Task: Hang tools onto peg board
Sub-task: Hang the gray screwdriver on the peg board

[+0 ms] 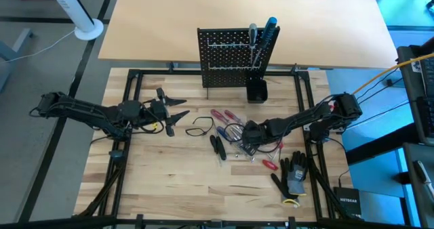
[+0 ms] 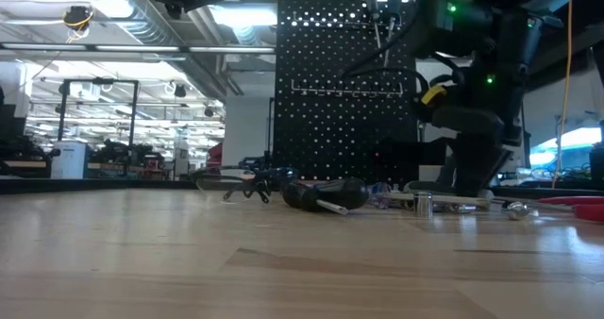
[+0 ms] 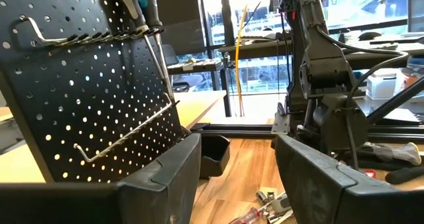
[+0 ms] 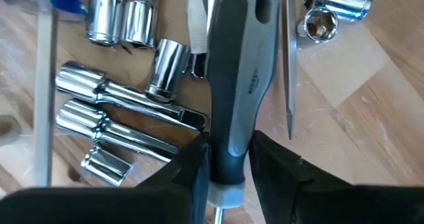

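The peg board [image 1: 234, 56] stands upright at the table's far side, with two screwdrivers [image 1: 263, 34] hanging at its top right. A pile of tools [image 1: 234, 131] lies mid-table: red-handled screwdrivers [image 1: 220, 115], black-handled screwdrivers [image 1: 217, 146] and a grey-and-black-handled screwdriver [image 4: 233, 85] lying flat among chrome sockets. My right gripper [image 1: 249, 139] points down over that pile, shut on the grey-handled screwdriver. My left gripper [image 1: 180, 110] hovers open left of the pile, level, facing the peg board [image 3: 86, 98]. My right gripper pinches the grey screwdriver's handle near its shaft end [image 4: 228, 161] between its two fingers [image 4: 192, 168], one on each long side. The fingers come from above, pointing steeply down, and lie across the handle. The screwdriver lies flat on the table among the sockets.
Chrome sockets [image 4: 132, 18] and extension bars [image 4: 119, 98] crowd against the handle. A small black cup [image 1: 256, 91] stands at the board's foot. Black gloves [image 1: 293, 178] and a red screwdriver [image 1: 270, 164] lie near the right front. Bare wood spreads at the left front.
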